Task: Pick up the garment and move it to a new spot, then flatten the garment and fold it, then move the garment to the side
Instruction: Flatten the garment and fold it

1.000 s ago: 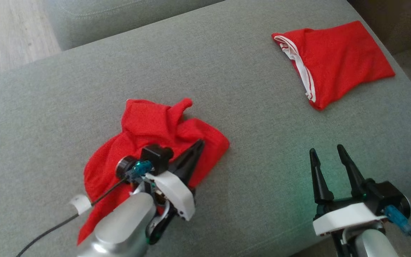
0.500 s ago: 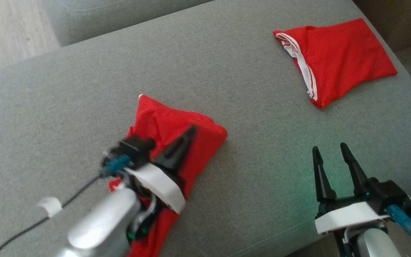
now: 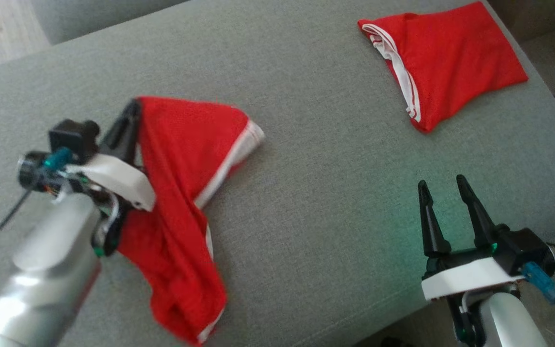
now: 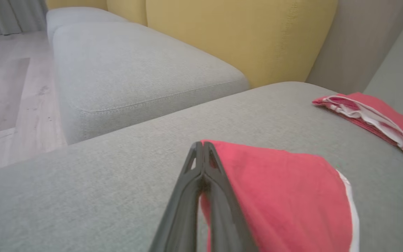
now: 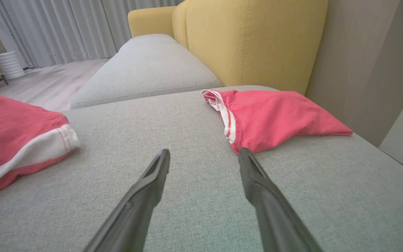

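A red garment with white trim [image 3: 181, 193] hangs lifted over the grey cushion [image 3: 316, 193], stretched from my left gripper [image 3: 133, 107] down toward the near edge. That gripper is shut on the garment's upper edge; in the left wrist view its fingers [image 4: 201, 164] meet with the garment [image 4: 285, 196] draped to their right. The right gripper [image 3: 443, 188] hovers open at the lower right, nothing between its fingers [image 5: 152, 182], well apart from the garment [image 5: 16, 140].
A second red garment [image 3: 446, 62] with white stripes lies folded at the cushion's far right corner, also seen as the folded garment [image 5: 275, 119] from the right wrist. Yellow sofa backs [image 5: 250, 38] and another grey seat [image 4: 135, 73] stand behind. Wooden floor [image 4: 9, 91] lies to the left.
My left gripper has drawn the garment left and away, so the crumpled pile now hangs stretched out. The head camera shifted a little. The right gripper stayed put.
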Available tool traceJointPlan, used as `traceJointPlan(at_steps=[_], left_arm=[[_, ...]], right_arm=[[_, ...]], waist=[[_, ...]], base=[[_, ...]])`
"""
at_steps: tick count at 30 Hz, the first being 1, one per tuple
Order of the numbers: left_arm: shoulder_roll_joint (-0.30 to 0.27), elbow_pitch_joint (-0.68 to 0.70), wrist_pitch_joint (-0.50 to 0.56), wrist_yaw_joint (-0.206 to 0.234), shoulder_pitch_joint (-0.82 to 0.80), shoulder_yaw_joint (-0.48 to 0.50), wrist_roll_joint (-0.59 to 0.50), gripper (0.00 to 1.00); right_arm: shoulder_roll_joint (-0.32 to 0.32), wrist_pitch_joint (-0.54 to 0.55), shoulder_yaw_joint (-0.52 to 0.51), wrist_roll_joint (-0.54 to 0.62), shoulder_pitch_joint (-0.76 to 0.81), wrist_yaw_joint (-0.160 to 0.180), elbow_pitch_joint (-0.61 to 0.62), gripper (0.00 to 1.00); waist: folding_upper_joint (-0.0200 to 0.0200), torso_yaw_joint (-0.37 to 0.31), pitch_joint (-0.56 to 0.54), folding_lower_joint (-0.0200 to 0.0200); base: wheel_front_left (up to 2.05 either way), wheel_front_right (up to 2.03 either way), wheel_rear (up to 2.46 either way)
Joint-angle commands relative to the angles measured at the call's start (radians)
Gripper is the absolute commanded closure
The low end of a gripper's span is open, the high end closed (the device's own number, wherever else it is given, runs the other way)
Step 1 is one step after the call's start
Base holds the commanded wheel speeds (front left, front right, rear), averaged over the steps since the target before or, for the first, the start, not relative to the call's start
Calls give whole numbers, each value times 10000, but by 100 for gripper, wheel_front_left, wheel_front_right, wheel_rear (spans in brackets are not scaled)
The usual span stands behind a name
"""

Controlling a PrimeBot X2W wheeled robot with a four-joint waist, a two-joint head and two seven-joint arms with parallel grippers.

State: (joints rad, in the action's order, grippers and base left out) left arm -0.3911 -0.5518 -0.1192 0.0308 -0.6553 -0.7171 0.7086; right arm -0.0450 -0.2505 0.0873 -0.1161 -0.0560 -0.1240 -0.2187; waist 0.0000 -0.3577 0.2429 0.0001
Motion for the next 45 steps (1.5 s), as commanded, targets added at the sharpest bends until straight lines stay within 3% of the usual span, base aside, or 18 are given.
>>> traceJointPlan(at_steps=[1,2,3,4,5,6,10,13,20,26,30,41,45], left_arm=[[-397,-248,-237,-125,-834,509,-47,100],[-427,-513,-311,-240,-973,476,-108,100],[-393,-1052,-458,-412,-1151,471,-114,82],[-347,-1275,-467,-575,-1192,445,-64,58],[-271,-1445,-515,-713,-1209,502,73,7],[-204,-1566,-607,-793,-1219,599,216,0],[-152,-1614,-976,-875,-1001,944,574,0],[-245,-1148,-1155,-674,-458,1343,921,0],[-272,1097,-1308,367,1470,1796,1312,0],[93,3813,-816,1381,3834,1122,1533,0],[370,4822,-448,1716,4696,599,1650,0],[360,5099,599,2223,5078,-150,1584,0],[431,4947,658,2171,5004,-240,1588,0]], right_arm=[[-52,-113,238,-124,-311,-67,345,0],[-52,-113,251,-136,-343,-67,350,0],[-52,-113,277,-158,-376,-67,352,0],[-52,-113,287,-173,-381,-67,348,0],[-52,-113,286,-194,-377,-67,341,0],[-52,-113,265,-224,-367,-67,338,0],[-52,-113,164,-243,-238,-67,336,0],[-52,-113,25,-211,-119,-67,385,0],[-52,-113,-82,-133,128,-67,528,0],[-52,-113,-78,-93,308,-67,619,0],[-52,-113,-103,-31,345,-67,627,0],[-52,-113,25,126,271,-67,547,0],[-52,-113,53,131,266,-67,550,0]], waist=[[0,-85,129,-1],[0,-108,172,-1],[0,-146,206,-1],[0,-163,211,-1],[0,-171,208,-1],[0,-171,197,-1],[0,-93,22,-1],[0,52,-194,-1],[0,466,-583,-1],[0,813,-740,-1],[0,1035,-736,-1],[0,1088,-709,-1],[0,991,-646,-1]], base=[[0,0,0],[0,0,0],[0,0,0],[0,0,0],[0,0,0],[0,0,0],[0,0,0],[0,0,0],[0,0,0],[0,0,0],[0,0,0],[0,0,0],[0,0,0]])
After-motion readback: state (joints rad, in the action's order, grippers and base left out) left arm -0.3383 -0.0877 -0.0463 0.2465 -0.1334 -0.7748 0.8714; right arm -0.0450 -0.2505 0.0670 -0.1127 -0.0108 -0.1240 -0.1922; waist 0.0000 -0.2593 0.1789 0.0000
